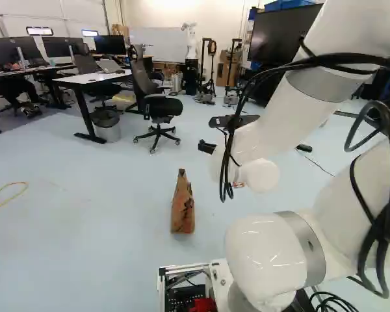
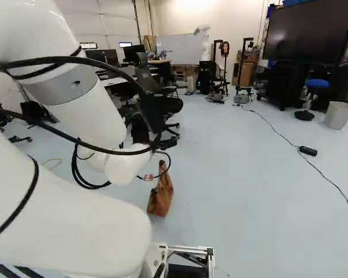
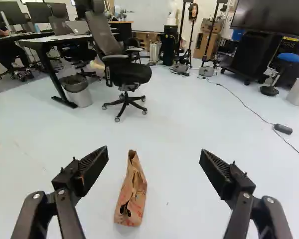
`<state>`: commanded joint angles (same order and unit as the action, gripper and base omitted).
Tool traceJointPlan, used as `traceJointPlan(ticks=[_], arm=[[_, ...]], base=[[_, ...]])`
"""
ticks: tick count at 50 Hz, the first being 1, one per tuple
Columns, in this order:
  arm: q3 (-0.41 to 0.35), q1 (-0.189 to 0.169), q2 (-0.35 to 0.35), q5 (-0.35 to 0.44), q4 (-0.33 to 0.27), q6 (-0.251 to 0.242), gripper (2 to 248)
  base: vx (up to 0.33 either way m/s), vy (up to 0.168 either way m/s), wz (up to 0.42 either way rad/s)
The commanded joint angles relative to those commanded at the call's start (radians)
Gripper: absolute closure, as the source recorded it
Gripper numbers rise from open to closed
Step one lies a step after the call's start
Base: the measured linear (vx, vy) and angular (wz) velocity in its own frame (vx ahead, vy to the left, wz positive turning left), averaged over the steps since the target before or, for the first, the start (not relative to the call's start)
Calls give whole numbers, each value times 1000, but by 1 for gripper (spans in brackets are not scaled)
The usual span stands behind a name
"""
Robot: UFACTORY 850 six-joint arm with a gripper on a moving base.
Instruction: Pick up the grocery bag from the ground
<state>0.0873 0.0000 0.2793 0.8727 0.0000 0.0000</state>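
The brown paper grocery bag [image 1: 182, 211] stands upright on the pale floor, its top pinched to a narrow peak. In the right base view the bag [image 2: 160, 198] is just beyond the arm. My gripper [image 1: 207, 147] shows partly past the arm's wrist in the left base view, raised off the floor. Seen from the wrist, the gripper [image 3: 154, 169] is wide open with nothing held. The bag [image 3: 131, 196] appears in the gap between the fingers, nearer one of them, lower down on the floor and apart from both.
Farther ahead are an office chair [image 3: 124, 74], a waste bin [image 3: 76, 90] and a desk [image 1: 94, 79]. A cable with a black power brick [image 2: 308, 151] crosses the floor. A yellow cord [image 1: 6, 188] lies at the left base view's left. Another robot [image 2: 205, 43] stands at the back.
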Motion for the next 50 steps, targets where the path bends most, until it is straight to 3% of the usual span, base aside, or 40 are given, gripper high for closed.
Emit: traceJointPlan(ticks=[31,50], arm=[[8,2,-9,0,0,0,3],[20,4,-23,0,0,0,3]], base=[[180,105,-27],[15,7,1]])
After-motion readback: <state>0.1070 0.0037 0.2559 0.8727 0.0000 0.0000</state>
